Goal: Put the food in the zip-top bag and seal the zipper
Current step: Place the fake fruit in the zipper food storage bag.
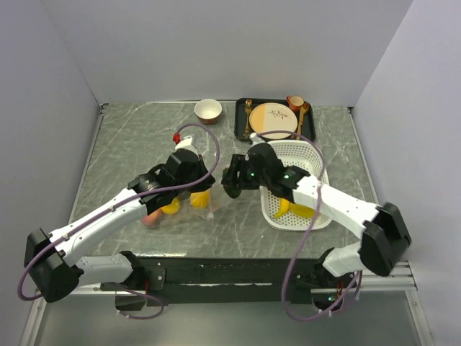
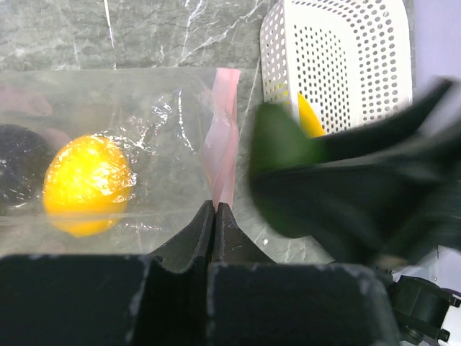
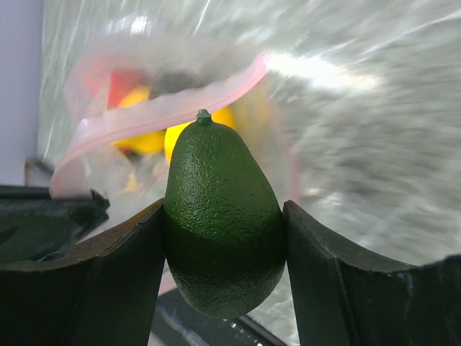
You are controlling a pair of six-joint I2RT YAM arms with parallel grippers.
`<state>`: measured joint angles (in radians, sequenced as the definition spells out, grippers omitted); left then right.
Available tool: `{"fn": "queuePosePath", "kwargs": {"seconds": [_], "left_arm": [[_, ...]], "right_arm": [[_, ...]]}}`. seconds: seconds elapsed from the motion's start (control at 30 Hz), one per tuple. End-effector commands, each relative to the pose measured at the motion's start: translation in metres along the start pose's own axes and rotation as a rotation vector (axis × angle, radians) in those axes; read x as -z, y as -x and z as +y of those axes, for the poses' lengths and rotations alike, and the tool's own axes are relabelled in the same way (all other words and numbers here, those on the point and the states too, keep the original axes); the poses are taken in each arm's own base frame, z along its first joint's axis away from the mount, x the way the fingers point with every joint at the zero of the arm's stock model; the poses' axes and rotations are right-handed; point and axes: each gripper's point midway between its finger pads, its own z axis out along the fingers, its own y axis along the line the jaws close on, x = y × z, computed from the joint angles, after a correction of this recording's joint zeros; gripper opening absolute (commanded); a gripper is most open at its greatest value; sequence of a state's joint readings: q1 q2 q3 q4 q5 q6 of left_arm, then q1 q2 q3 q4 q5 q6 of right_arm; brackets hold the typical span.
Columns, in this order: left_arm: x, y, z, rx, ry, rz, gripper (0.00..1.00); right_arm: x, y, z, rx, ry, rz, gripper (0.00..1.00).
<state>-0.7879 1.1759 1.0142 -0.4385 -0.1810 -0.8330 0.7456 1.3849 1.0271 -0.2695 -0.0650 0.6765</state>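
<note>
The clear zip-top bag [image 2: 144, 122] lies on the marble table left of the white basket, with a yellow-orange round fruit [image 2: 86, 184] and a dark purple ball [image 2: 18, 169] inside. My left gripper [image 2: 216, 205] is shut on the pink zipper [image 2: 223, 137] at the bag's mouth. My right gripper [image 3: 223, 207] is shut on a dark green avocado [image 3: 223, 223] and holds it just in front of the open mouth, under the zipper strip [image 3: 166, 112]. From above, the left gripper [image 1: 205, 189] and right gripper [image 1: 229, 180] meet beside the bag [image 1: 176, 205].
The white perforated basket [image 1: 317, 155] stands right of the bag with a yellow banana [image 1: 295, 210] in it. A black tray [image 1: 242, 119] with plate, cutlery and cup stands at the back, with a small bowl [image 1: 208, 110] to its left.
</note>
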Motion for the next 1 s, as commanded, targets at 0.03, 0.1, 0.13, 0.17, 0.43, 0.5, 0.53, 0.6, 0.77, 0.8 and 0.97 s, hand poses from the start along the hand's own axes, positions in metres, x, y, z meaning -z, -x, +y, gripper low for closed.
{"fn": "queuePosePath", "kwargs": {"seconds": [0.03, 0.1, 0.13, 0.17, 0.43, 0.5, 0.53, 0.6, 0.77, 0.8, 0.97], "left_arm": [[0.010, 0.013, -0.013, 0.008, -0.043, -0.037, 0.01], [0.008, 0.012, -0.013, 0.003, -0.043, -0.033, 0.01], [0.008, 0.012, -0.013, 0.003, -0.042, -0.032, 0.01], [0.008, 0.013, -0.014, 0.004, -0.046, -0.036, 0.01], [0.009, 0.015, -0.017, 0.016, -0.054, -0.041, 0.01], [0.010, 0.016, -0.016, 0.020, -0.051, -0.044, 0.01], [0.011, 0.016, -0.016, 0.020, -0.052, -0.045, 0.01], [0.011, 0.016, -0.016, 0.018, -0.053, -0.044, 0.01], [0.015, 0.018, -0.014, 0.017, -0.037, -0.048, 0.01], [0.016, 0.019, -0.014, 0.021, -0.036, -0.053, 0.01], [0.017, 0.018, -0.018, 0.051, -0.067, -0.055, 0.01]], "right_arm": [[0.052, 0.054, -0.017, -0.037, -0.121, -0.284, 0.62], [0.059, 0.056, -0.014, -0.028, -0.104, -0.297, 0.63], [0.060, 0.054, -0.011, -0.016, -0.086, -0.280, 0.63], [0.060, 0.054, -0.008, -0.014, -0.076, -0.272, 0.60], [0.027, 0.005, 0.014, -0.069, 0.069, -0.104, 0.54], [0.017, -0.001, 0.017, -0.062, 0.077, -0.080, 0.54], [0.013, -0.003, 0.018, -0.058, 0.081, -0.070, 0.54], [0.003, -0.006, 0.021, -0.054, 0.091, -0.046, 0.54], [-0.013, -0.001, 0.028, -0.037, 0.094, -0.037, 0.54], [-0.015, 0.001, 0.029, -0.035, 0.095, -0.038, 0.54], [-0.026, 0.002, 0.036, -0.020, 0.109, -0.019, 0.55]]}}
